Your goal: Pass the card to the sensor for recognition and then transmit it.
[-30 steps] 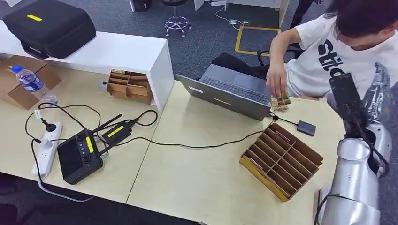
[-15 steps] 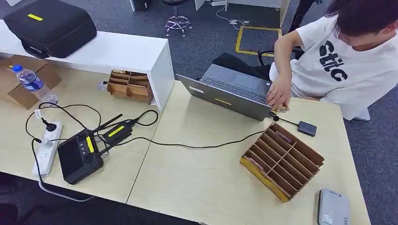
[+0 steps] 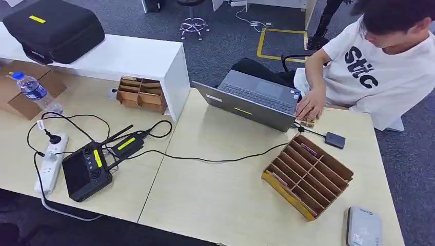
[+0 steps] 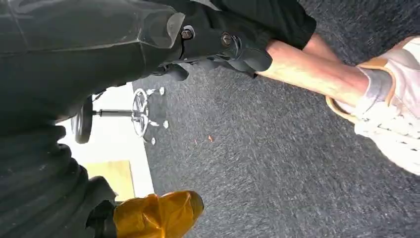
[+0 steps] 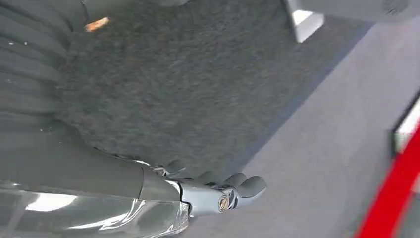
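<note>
**Cardboard tray, tiny sensor, both hands hanging low**

Biggest stuff first. There are two pale desks pushed together, with one person sitting at the far side. One black case sits on the white shelf, and there's one open laptop.

The one slotted tray is on the right desk, and a second cardboard organiser is tucked under the shelf. After that I count:
- one black controller
- one grey box at the near edge
- one power strip
- one water bottle
- one small dark sensor on a cable, just beyond the tray

For cards, I can make out two pinkish edges standing in the tray slots. There could be more, they're too thin to count. There's also one little stack beside the laptop, with the person's hand resting on it.

The left hand and right hand both hang over the carpet, away from the desk. I see nothing in either one. I honestly can't tell how far the fingers are spread, since only the knuckle side shows.

This would fit a card waiting to be fetched, or one already scanned and handed over, so I'm not calling the stage.

If a card run is on, here's my take:
- Bring the right arm up clear of the desk edge and the grey box.
- Pinch a card by its top edge, because the slots are narrow.
- Lift it straight out so the tray doesn't drag.
- Hold it flat and steady right over the sensor, which is a small target with its cable lying close by.
- Pass it toward the person slowly.
</note>
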You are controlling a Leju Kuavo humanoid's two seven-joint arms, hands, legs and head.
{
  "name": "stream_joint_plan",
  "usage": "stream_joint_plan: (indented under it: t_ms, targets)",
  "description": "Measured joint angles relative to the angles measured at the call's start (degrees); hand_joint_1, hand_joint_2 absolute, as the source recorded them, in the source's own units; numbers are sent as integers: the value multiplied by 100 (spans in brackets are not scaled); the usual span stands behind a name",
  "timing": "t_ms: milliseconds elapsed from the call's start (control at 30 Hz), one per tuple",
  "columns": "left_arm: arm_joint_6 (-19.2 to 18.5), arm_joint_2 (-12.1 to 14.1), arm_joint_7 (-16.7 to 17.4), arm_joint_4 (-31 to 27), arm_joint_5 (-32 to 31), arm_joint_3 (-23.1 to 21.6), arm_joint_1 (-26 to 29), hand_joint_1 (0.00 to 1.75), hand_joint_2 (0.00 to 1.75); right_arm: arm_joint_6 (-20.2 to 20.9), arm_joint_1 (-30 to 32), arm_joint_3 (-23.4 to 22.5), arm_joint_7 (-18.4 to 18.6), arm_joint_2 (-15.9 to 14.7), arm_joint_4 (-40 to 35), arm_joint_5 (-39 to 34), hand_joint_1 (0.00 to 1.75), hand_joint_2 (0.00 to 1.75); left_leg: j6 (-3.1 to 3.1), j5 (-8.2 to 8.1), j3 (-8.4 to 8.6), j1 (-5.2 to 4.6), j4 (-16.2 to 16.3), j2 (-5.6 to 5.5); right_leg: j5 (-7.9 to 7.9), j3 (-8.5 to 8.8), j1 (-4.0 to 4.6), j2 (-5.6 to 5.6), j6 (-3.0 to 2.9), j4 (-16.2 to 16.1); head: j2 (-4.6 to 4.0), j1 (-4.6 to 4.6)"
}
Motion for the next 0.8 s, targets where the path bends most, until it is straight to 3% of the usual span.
stream_joint_plan:
  t_ms: [200, 467, 667, 800]
  targets:
    - [20, -59, -26, 0, 0, 66, 13, 0, 175, 77, 671, -644, -88, 46, 906, -601, 0, 175, 5, -6, -3, -2, -3, 2, -4, 2, -2, 1, 4, 0, 0, -2]
    - [39, -101, -35, 0, 0, 133, 4, 0, 175, 39, 903, -1131, 94, 166, 1479, -1078, 0, 175, -1, -10, 8, -2, -3, 22, -4, 4, -3, 17, 4, 0, 0, -4]
    - [42, -124, -53, 0, 11, 212, 2, 0, 175, -149, 1007, -1295, 265, 328, 1675, -1161, 0, 175, -1, -10, 8, -1, -3, 23, -3, 4, -2, 19, 4, 0, 0, -2]
    - [44, -157, -59, 0, 17, 271, -1, 0, 175, -297, 1083, -1277, 529, 553, 1815, -820, 0, 175, -1, -10, 8, -1, -3, 23, -4, 4, -2, 19, 4, 1, 0, 0]
